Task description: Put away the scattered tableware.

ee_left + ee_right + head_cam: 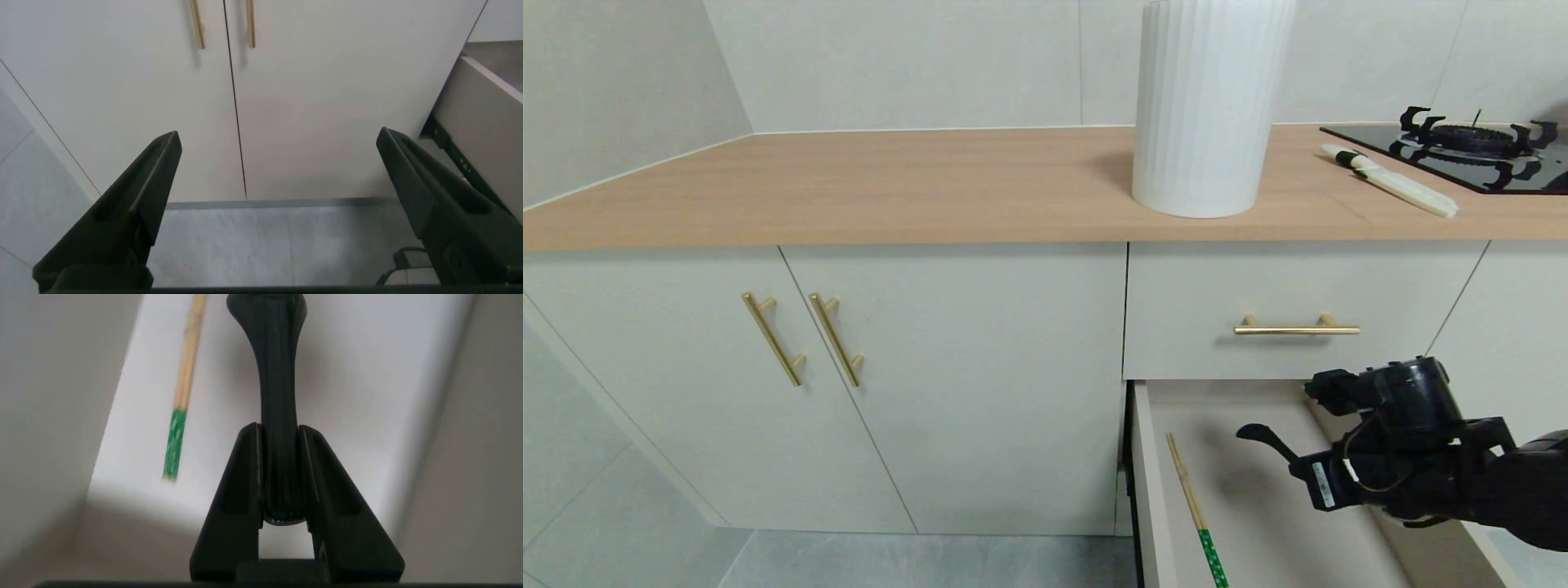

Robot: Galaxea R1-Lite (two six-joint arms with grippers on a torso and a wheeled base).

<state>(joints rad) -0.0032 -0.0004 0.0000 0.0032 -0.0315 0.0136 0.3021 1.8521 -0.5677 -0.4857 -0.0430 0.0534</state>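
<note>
A smooth, matte off-white drawer (1147,457) stands pulled out beneath a wood-grain countertop (890,184) in a kitchen of flat pale cabinet doors (980,384) with slim brass bar handles (772,339). On the drawer's floor, near its left wall, lies a pair of thin, pale wooden chopsticks (1192,506), their near ends wrapped in patterned green. Above the drawer's bare floor, the right gripper (1305,469) is clamped tight on the narrow end of a glossy black utensil (1260,434). Its slender, curved handle broadens toward the far tip, to the right of the chopsticks and apart from them. The left gripper (278,143) hangs low before the cabinet doors with its dark, wedge-shaped fingers spread wide and nothing between them. On the countertop stand a tall, white, vertically ribbed cylinder (1205,106) and, to its right, a cream-coloured knife (1392,180) beside a black glass hob (1470,147).
</note>
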